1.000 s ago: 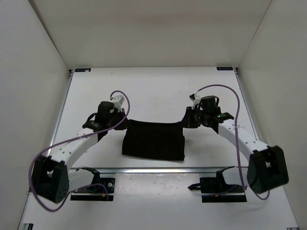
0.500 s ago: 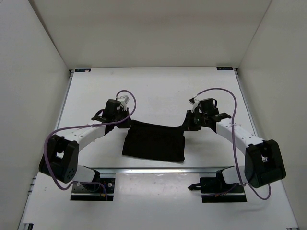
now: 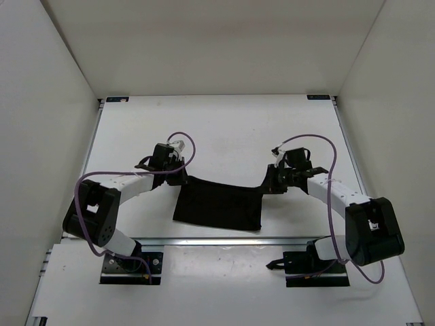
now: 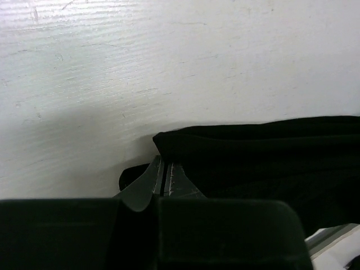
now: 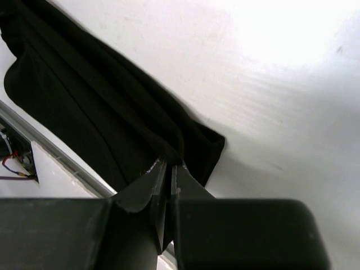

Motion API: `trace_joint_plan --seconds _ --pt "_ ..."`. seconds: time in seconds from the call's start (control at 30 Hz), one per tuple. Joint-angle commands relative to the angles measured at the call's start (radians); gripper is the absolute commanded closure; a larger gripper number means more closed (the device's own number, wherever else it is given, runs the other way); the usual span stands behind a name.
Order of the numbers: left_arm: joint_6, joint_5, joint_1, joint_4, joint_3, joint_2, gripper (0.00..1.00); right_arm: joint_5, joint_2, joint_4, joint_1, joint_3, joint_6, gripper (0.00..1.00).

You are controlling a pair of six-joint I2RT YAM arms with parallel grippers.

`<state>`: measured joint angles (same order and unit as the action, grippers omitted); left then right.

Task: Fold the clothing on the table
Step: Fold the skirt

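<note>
On the large flat white rectangular table [image 3: 224,129], between two white-and-black robot arms, left [image 3: 115,187] and right [image 3: 336,193]: one piece of plain black, limp fabric clothing [image 3: 217,204]. Lay in the near middle of the surface, just short of the single metal rail [image 3: 224,239] along the front edge. Rested flat there as a rough rectangle, with no print to be seen. Ran along its far edge in a shallow sagging line, drawn out sideways at both far corners.

Pinched at the left far corner by the black two-finger left gripper [image 3: 182,178], fingers pressed together on the cloth. Pinched at the right far corner by the black two-finger right gripper [image 3: 266,182], clamped just as tight. From the left wrist, showed closed fingertips meeting at a fold of dark fabric, bare white table beyond. From the right wrist, showed the same: tips buried in a bunched corner, several creases running away from the grip.

Counted elsewhere: two purple cables, one looping over each wrist [image 3: 183,146] [image 3: 319,139]; two small black corner brackets at the far corners [image 3: 117,99] [image 3: 317,97]; two black base plates [image 3: 132,268] [image 3: 316,263] at the near edge.
</note>
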<state>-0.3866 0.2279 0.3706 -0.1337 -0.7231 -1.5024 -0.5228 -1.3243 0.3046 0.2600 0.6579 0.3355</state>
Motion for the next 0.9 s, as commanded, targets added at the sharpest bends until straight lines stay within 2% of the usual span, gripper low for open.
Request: trace_joint_plan --seconds 0.0,0.03,0.13,0.17,0.2,0.23,0.3,0.33,0.4,0.47,0.5,0.53,0.63,0.87 --pt "0.018 -0.062 -0.022 0.006 -0.050 -0.005 0.97 0.047 -0.024 -0.035 -0.018 0.068 -0.041 1.00" --pt "0.023 -0.059 -0.033 0.009 -0.059 -0.015 0.97 0.043 -0.041 -0.045 -0.022 0.077 -0.039 1.00" --pt "0.038 -0.064 -0.030 0.009 -0.071 -0.015 0.95 0.044 -0.068 -0.065 -0.034 0.098 -0.046 0.90" --pt "0.034 -0.062 -0.030 0.016 -0.073 -0.019 0.94 0.043 -0.079 -0.068 -0.039 0.108 -0.043 0.82" --pt "0.037 -0.058 -0.033 0.016 -0.075 -0.019 0.94 0.040 -0.079 -0.068 -0.041 0.114 -0.038 0.70" --pt "0.038 -0.055 -0.039 0.019 -0.076 -0.019 0.91 0.037 -0.085 -0.068 -0.045 0.123 -0.042 0.64" --pt "0.052 -0.045 -0.032 0.011 -0.082 -0.010 0.74 0.035 -0.081 -0.058 -0.047 0.132 -0.042 0.47" --pt "0.054 -0.042 -0.036 0.000 -0.082 0.001 0.62 0.043 -0.066 -0.055 -0.039 0.134 -0.044 0.45" --pt "0.060 -0.033 -0.047 -0.015 -0.114 0.014 0.47 0.058 -0.033 -0.015 -0.035 0.135 -0.052 0.35" --pt "0.071 -0.044 -0.056 -0.064 -0.153 0.048 0.22 0.061 -0.001 0.014 -0.039 0.140 -0.044 0.31" --pt "0.084 -0.054 -0.053 -0.088 -0.176 0.053 0.13 0.032 0.007 0.036 -0.038 0.131 -0.056 0.30" --pt "0.086 -0.070 -0.059 -0.099 -0.188 0.066 0.08 0.024 0.019 0.044 -0.038 0.125 -0.064 0.30" --pt "0.077 -0.090 -0.056 -0.147 -0.213 0.109 0.08 0.024 0.048 0.065 0.022 0.082 -0.064 0.25" --pt "0.029 -0.108 -0.035 -0.156 -0.024 0.243 0.37 0.012 0.080 0.004 0.107 -0.041 -0.012 0.24"
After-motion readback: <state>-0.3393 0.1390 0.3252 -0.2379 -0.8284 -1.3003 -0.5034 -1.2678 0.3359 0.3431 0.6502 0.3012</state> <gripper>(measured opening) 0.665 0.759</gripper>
